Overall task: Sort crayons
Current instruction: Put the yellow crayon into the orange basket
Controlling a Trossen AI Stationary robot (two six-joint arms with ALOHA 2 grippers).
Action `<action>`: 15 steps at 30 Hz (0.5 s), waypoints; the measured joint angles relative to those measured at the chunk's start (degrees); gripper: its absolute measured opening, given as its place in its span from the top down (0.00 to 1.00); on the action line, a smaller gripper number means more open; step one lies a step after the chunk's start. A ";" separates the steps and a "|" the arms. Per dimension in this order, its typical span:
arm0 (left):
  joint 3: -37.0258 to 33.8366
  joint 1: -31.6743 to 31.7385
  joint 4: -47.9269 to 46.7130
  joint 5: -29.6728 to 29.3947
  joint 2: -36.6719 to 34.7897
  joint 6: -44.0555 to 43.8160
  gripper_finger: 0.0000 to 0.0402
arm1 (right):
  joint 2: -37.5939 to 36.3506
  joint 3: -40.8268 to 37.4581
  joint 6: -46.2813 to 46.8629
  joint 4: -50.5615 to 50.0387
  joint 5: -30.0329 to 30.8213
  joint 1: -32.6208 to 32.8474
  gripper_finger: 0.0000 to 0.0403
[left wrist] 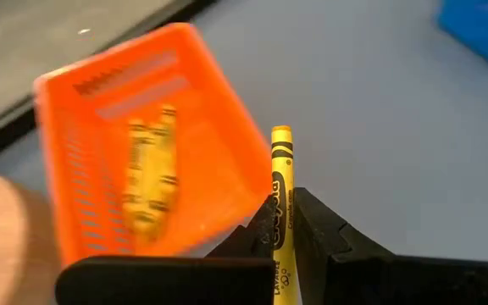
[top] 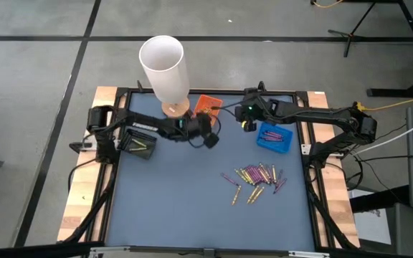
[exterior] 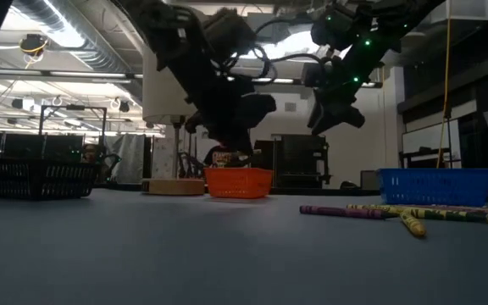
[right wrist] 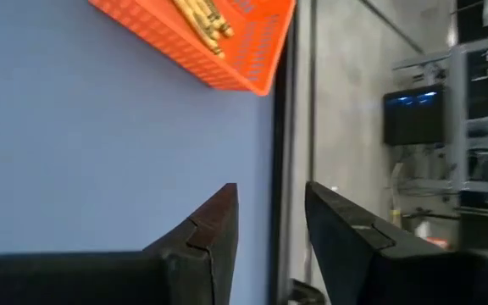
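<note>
Risk entry: your left pincer (left wrist: 283,227), clenched on a yellow crayon (left wrist: 281,174) just short of the orange tray (left wrist: 227,152) at tabletop twelve o'clock, may drop it outside; right pincer (right wrist: 269,224) released, empty.

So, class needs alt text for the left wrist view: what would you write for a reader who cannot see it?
The left gripper holds a yellow crayon upright between its dark fingers, beside an orange tray. Several yellow crayons already lie in the tray, which sits on the blue-grey table.
</note>
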 joint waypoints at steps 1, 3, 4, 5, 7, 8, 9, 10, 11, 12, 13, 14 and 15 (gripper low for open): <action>-0.02 1.25 0.30 0.00 0.00 -0.01 0.99 | -0.01 0.00 0.83 -0.54 -0.60 0.00 0.66; 0.00 3.56 1.30 0.02 0.00 -0.02 0.99 | -0.01 0.00 2.66 -1.82 -2.19 0.00 0.66; 0.00 4.63 1.55 0.03 0.00 -0.02 0.99 | -0.01 0.00 3.74 -2.36 -3.14 0.00 0.66; 0.00 5.62 1.66 0.04 0.00 -0.02 0.99 | 0.00 0.00 4.61 -2.76 -4.06 0.00 0.66; 0.00 7.39 2.14 0.05 0.00 -0.04 0.99 | 0.00 0.00 7.05 -3.47 -6.57 0.00 0.66; 0.00 8.20 2.55 0.18 0.00 -0.09 0.99 | 0.01 0.00 8.35 -3.93 -8.16 0.00 0.66; 0.00 8.96 2.96 0.27 0.00 -0.18 0.99 | -0.01 0.00 9.76 -4.40 -9.77 0.00 0.66; 0.00 9.66 3.36 0.28 0.00 -0.17 0.99 | 0.01 0.00 11.05 -4.67 -11.45 0.00 0.66; 0.00 10.31 3.58 0.41 0.00 -0.22 0.99 | 0.01 0.00 12.19 -4.92 -13.15 0.00 0.66; 0.00 10.86 3.65 0.44 0.00 -0.24 0.99 | 0.01 0.00 13.35 -5.23 -14.85 0.00 0.66; 0.00 11.34 3.65 0.50 0.00 -0.24 0.99 | 0.01 0.00 14.42 -5.49 -16.47 0.00 0.66; 0.00 11.78 3.64 0.62 0.00 -0.22 0.99 | 0.01 0.00 15.60 -5.71 -18.12 0.02 0.66; 0.00 12.11 3.64 0.65 0.02 -0.22 0.99 | -0.01 0.00 16.53 -5.96 -19.73 0.04 0.66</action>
